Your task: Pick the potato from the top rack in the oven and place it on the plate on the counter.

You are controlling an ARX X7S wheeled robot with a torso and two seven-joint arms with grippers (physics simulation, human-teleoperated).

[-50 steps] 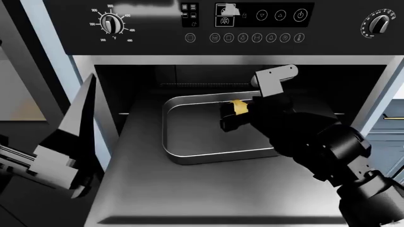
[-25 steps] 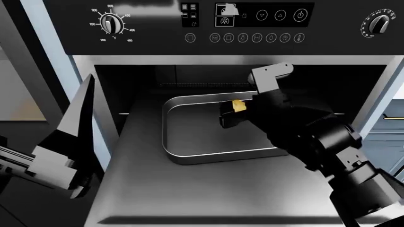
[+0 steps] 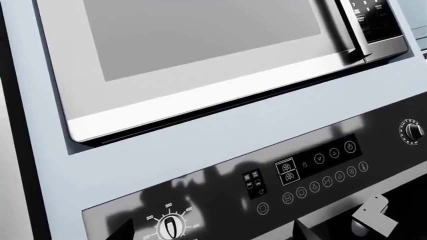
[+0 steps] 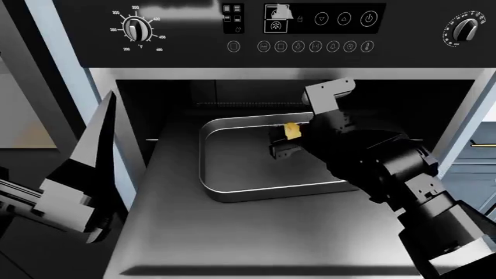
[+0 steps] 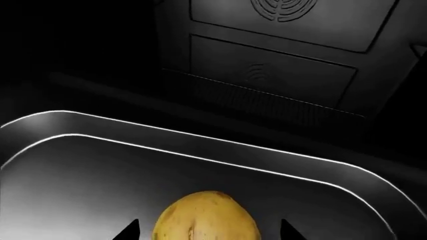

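The oven (image 4: 256,29) stands open. A shiny grey baking tray (image 4: 232,189) rests on its dark top rack (image 4: 174,232). The yellow-tan potato (image 4: 293,130) (image 5: 207,220) lies in the tray toward the back. My right gripper (image 4: 287,138) (image 5: 208,233) reaches into the cavity, open, one fingertip (image 5: 130,231) on each side of the potato with a thin gap at both. My left gripper (image 4: 97,157) (image 3: 210,233) is raised outside the oven at the left, open and holding nothing. The plate and the counter are out of view.
The oven's control panel with its dials (image 4: 138,27) is just above the cavity. A microwave (image 3: 200,60) sits above the oven in the left wrist view. Blue-grey cabinet fronts (image 4: 473,157) flank the oven on the right. The oven's back wall with a fan grille (image 5: 283,7) is behind the tray.
My right arm has edged a little farther into the oven, fingers still either side of the potato. The potato, tray and left arm have not moved.
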